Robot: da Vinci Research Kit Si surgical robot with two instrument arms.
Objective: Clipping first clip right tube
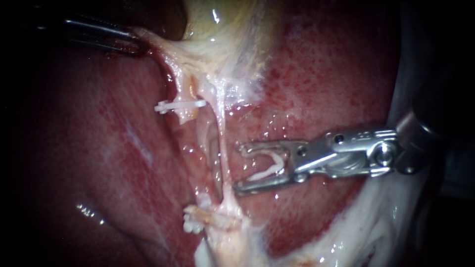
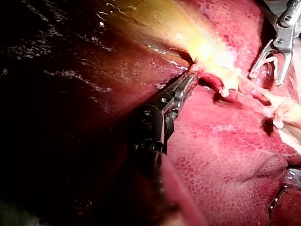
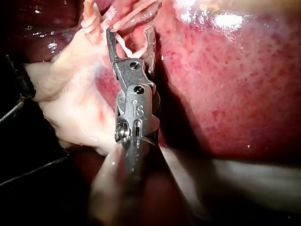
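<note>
The right tube point(image 1: 223, 148) is a thin pale strand running down from the gallbladder point(image 1: 222, 24) across the liver point(image 1: 321, 74). My right instrument point(image 1: 237, 168) comes in from the right with its jaws open and a white clip point(image 1: 269, 165) seated between them. The jaw tips stand just right of the tube, which lies outside the jaws. The right wrist view shows the same: the jaws point(image 3: 129, 30) gape around the clip point(image 3: 124, 47), with the tube point(image 3: 136, 14) just ahead. My left instrument point(image 1: 133, 42) is shut on pale gallbladder tissue at the upper left and holds it taut point(image 2: 190, 75).
A white clip point(image 1: 178, 105) sits across a pale tissue stub left of the right tube. More white clip material point(image 1: 190, 222) sits on a stub at the tube's lower end. Pale fatty tissue point(image 1: 376, 227) fills the lower right, under the right instrument's shaft.
</note>
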